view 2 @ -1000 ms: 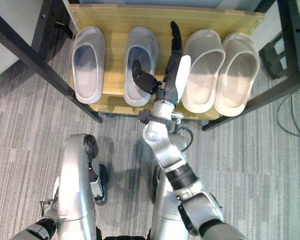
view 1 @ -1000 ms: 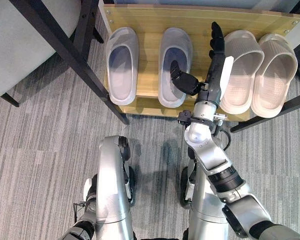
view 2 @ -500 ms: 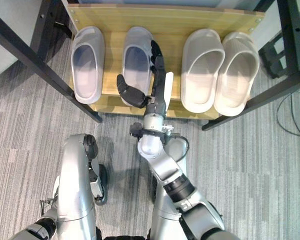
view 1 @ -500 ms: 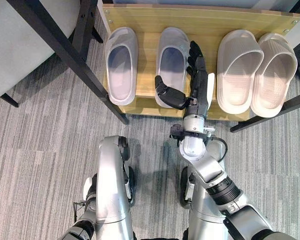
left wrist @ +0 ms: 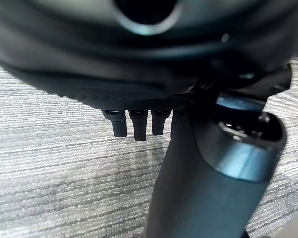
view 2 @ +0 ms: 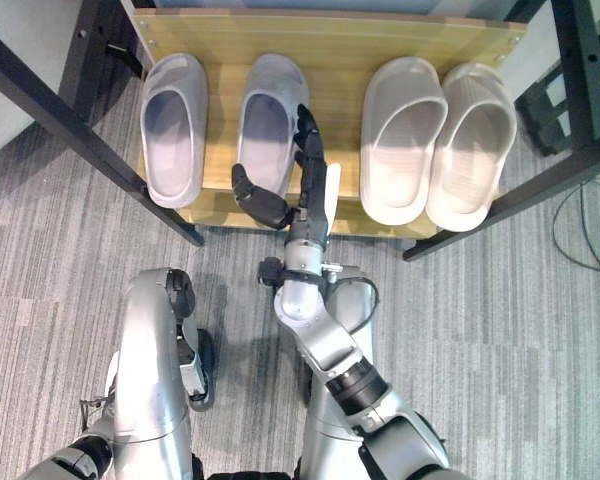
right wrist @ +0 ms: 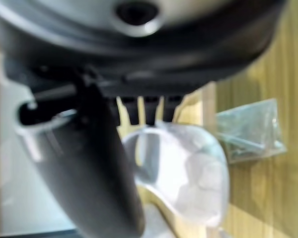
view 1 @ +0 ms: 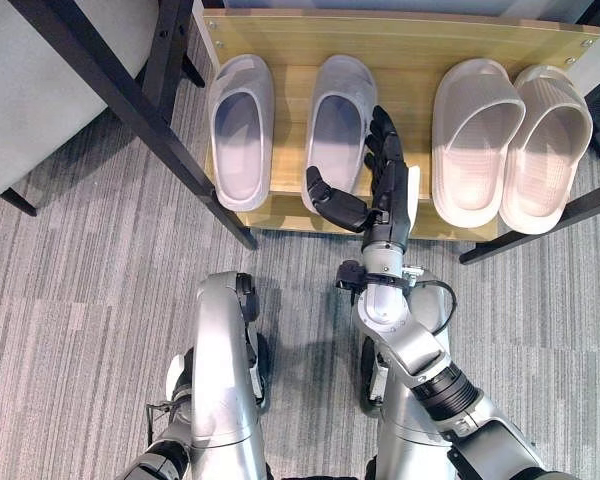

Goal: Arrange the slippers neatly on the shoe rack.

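- Right hand (view 1: pixel 385 185) over front edge of shoe rack (view 1: pixel 400 40), fingers straight & spread, thumb out to its left; holding nothing.
- Fingers alongside right edge of grey slipper (view 1: pixel 336 130), thumb near that slipper's heel; touching or just beside — can't tell.
- Right wrist view: straight fingertips (right wrist: pixel 148 113) just above a pale slipper's opening, wood shelf beyond; small clear bag (right wrist: pixel 248 130) lying on shelf near it.
- 2nd grey slipper (view 1: pixel 240 128) further to hand's left, parallel w/ the first, small gap between.
- 2 beige slippers (view 1: pixel 475 135) (view 1: pixel 547 145) to hand's right, touching side by side, toes to back of rack.
- Left hand (left wrist: pixel 135 121) low over carpet (left wrist: pixel 49 163) in its wrist view, fingers straight, nothing in it.
- Progress, as judged: all 4 slippers on rack, in 2 pairs, toes pointing same way. Mostly done.
- Left to do, prob.: nudge grey slipper by hand straighter/closer to its mate; grey pair looser than beige pair. Else just pull hand clear w/o dragging slipper off front edge.
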